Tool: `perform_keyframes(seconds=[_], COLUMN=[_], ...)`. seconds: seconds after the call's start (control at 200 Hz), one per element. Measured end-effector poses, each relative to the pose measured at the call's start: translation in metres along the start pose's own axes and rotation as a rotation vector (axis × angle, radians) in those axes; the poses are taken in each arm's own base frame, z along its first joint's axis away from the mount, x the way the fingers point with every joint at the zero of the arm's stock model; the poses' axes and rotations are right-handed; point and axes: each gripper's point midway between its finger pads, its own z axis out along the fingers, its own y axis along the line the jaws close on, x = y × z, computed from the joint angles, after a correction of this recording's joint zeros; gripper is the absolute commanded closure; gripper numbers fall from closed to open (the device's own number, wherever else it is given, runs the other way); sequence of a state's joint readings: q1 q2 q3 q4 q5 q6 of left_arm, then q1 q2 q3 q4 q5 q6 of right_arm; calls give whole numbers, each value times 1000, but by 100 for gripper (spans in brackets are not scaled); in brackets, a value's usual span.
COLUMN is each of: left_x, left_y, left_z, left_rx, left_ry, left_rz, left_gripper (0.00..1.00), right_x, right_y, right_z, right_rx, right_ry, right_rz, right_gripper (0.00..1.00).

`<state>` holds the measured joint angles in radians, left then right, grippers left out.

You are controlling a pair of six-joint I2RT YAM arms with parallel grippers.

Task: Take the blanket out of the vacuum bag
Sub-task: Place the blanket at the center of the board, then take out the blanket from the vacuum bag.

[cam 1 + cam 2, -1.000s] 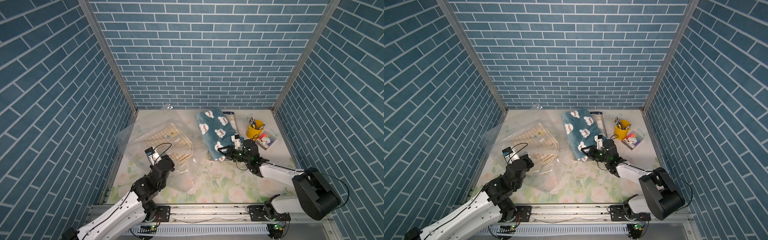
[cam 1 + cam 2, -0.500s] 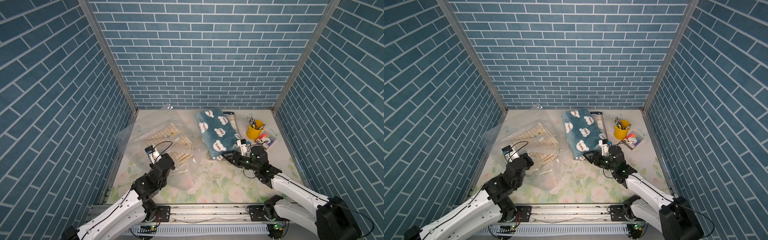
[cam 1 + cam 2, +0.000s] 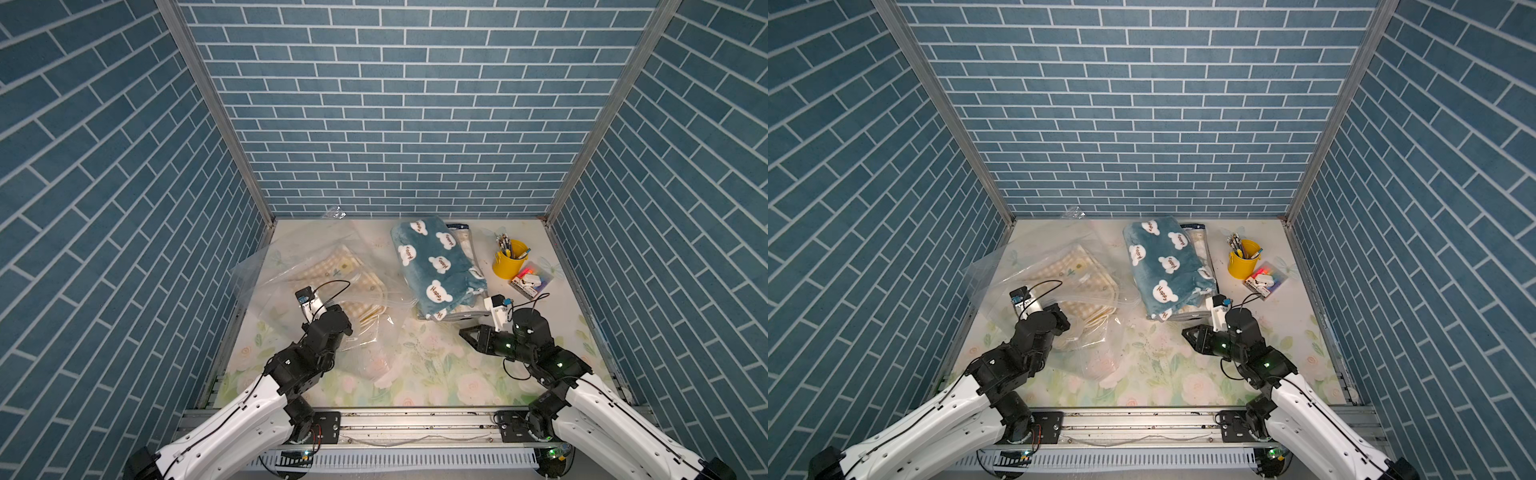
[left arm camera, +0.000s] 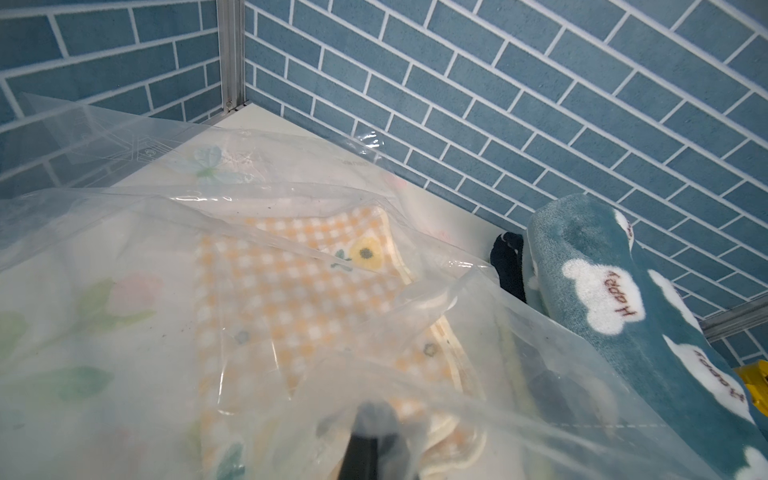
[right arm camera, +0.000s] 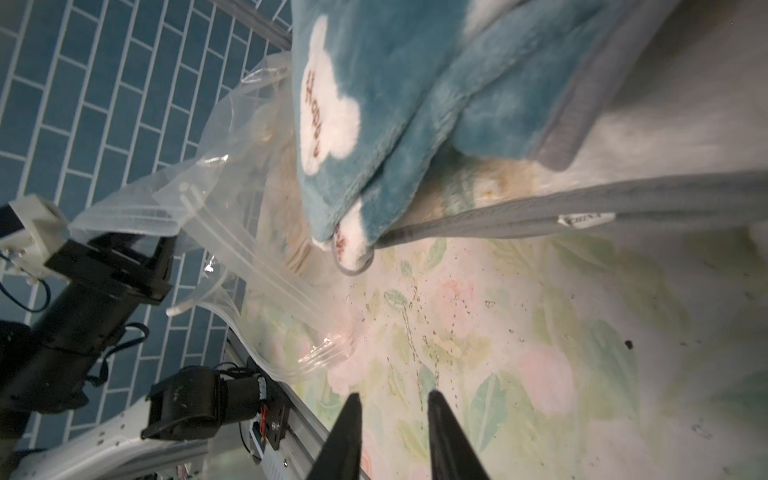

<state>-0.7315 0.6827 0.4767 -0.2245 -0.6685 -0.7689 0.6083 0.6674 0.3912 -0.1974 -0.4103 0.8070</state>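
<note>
Bright even light, faint shadows. Top views sharp; wrist foregrounds blurred. Glare on vacuum bag.

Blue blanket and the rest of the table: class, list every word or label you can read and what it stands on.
"Happy": on the white bear patches of the blue blanket.
White fabric tag: blurred, unreadable.
Print on the vacuum bag: too faint to read.
Marker box: label too small.

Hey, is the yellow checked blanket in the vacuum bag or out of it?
In. The yellow checked blanket shows through the vacuum bag, whose clear plastic lies over it.
</note>
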Motion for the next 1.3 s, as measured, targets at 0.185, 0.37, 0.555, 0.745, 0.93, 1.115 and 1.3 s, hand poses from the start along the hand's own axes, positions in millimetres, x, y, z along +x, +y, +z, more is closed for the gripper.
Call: perform_keyframes(seconds=[0.185,0.37,0.555,0.745,0.93,1.115,1.3], left_x=[7,14,12,14,17,22,18], left_y=[-1,-5,-19,-22,-25,-21,-21], left_z=[-1,-1,0,-1,-2,-4,-8], left_rx=[16,33,63,79,95,111,134], left_ry=[37,80,111,128,146,147,132], left_rz=[16,42,52,55,49,22,-3], left_gripper=[100,100,100,100,100,100,100], right_x=[5,11,25,49,78,70,43], right_y=[14,38,86,129,140,134,146], right_z=[4,20,44,63,95,131,171], right_rx=[-46,-120,-223,-334,-373,-331,-318], right_ry=[18,57,139,200,252,181,64], right_rz=[-40,-97,-182,-257,-244,-182,-125], right_gripper=[87,93,96,98,100,100,100])
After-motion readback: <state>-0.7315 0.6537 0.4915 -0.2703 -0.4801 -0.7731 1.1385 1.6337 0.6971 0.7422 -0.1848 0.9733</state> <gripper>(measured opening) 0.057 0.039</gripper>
